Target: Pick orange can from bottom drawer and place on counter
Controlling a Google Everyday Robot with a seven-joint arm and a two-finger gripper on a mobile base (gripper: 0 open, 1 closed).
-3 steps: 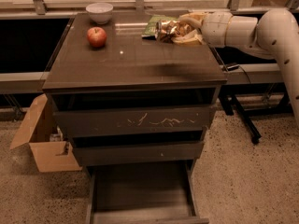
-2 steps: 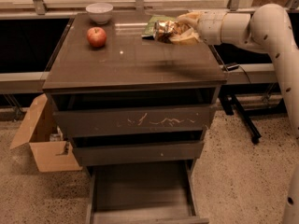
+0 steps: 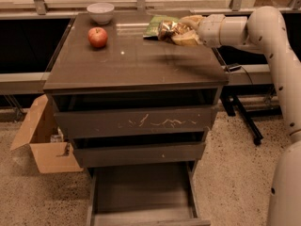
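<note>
1. Standing open nearest the camera, the wide, shallow, dark grey-brown bottom drawer (image 3: 141,192) shows only a bare floor; the can is not in it.
2. Above it sits the drawer front with pale scratches (image 3: 136,122), and a brown cardboard box (image 3: 44,142) rests on the ground to the cabinet's left.
3. The glossy dark grey-brown counter (image 3: 136,62) carries a red apple (image 3: 98,36) on its left side, well apart from the arm.
4. At the counter's far right, the gripper (image 3: 177,31) on the white arm is opening around the small shiny gold-orange can (image 3: 166,29), which is over the counter. Whether its base touches the top cannot be told.
5. A flat green snack bag (image 3: 155,24) lies just behind the can, touching or nearly so. A white bowl (image 3: 100,12) stands at the far left corner.
6. Likely risks: if the can is let go while tilted or above the surface, it could topple and roll toward the near right edge. If it is set partly on the bag, it would stand crooked. A sideways pull-out could knock it over.
</note>
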